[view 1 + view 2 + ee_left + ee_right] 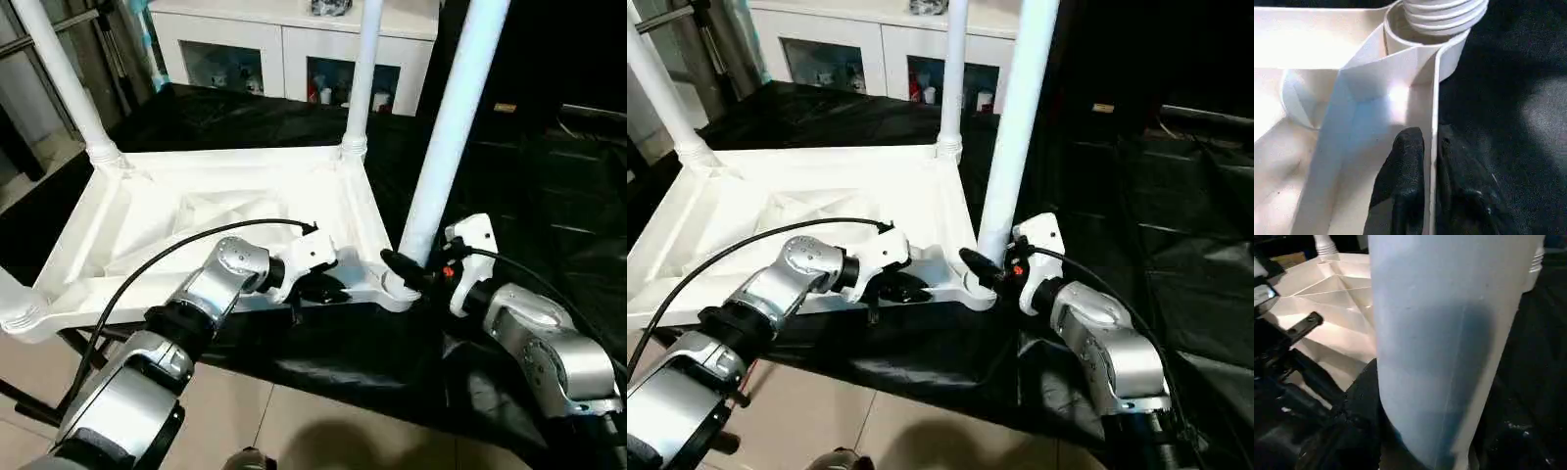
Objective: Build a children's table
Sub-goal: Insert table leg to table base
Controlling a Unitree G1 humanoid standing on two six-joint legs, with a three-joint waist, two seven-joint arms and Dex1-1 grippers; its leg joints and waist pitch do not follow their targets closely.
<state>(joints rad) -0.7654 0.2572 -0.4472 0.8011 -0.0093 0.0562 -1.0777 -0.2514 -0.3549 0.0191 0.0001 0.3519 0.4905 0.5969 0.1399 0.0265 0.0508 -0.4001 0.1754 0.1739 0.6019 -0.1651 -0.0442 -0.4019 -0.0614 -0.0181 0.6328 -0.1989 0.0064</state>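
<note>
Left gripper (1431, 161) is pinching the near rim of the tabletop (196, 211), one finger (1405, 166) inside the wall and the other outside, just short of the near right corner socket (1422, 46). Right gripper (409, 271) is clamped around the base of the leg (451, 127) standing in that socket, black fingers on either side of the tube. Tabletop lies upside down on a black cloth (529, 196), ribbed underside up. Two more legs (367, 69) stand in the far corners, and a fourth socket (20, 315) sits at the near left corner. White cabinet (294, 44) sits behind.
</note>
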